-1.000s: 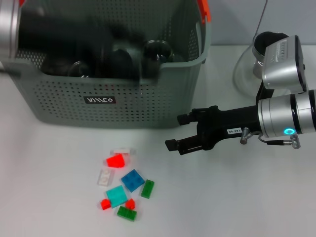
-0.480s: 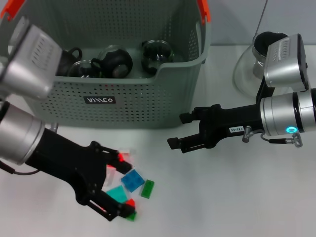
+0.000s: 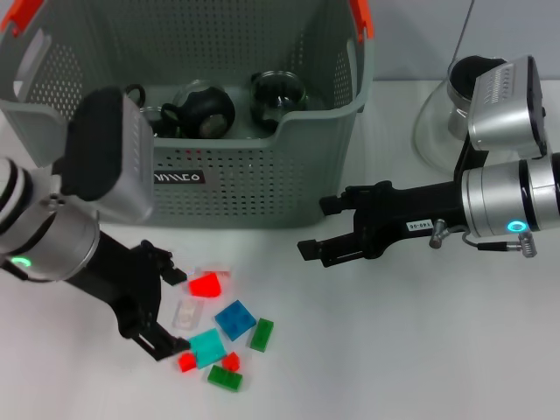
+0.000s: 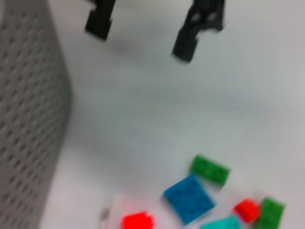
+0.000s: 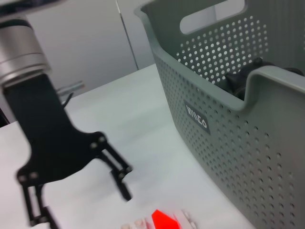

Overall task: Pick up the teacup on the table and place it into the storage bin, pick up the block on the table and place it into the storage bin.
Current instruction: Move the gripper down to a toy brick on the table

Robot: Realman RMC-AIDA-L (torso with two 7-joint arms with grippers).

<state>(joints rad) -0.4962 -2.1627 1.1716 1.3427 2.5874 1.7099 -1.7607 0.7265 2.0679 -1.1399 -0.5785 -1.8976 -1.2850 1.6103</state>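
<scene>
Your teacup half looks finished: dark glass teacups (image 3: pixel 199 109) sit inside the storage bin (image 3: pixel 262 184), and none is left on the table (image 3: pixel 420 350). The block half is still to do. The blocks lie scattered on the table just in front of the bin: a red block (image 3: pixel 205 284), a blue block (image 3: pixel 235 319), a teal block (image 3: pixel 206 347), green ones and a clear one among them. None is in the bin as far as you can see.

Your left claw (image 3: pixel 166 313) is low at the left edge of that pile, spread wide and holding nothing. Your right claw (image 3: pixel 317 234) hovers to the right of the bin's front, also parted and empty. A glass carafe (image 3: pixel 451 105) stands behind that arm.
</scene>
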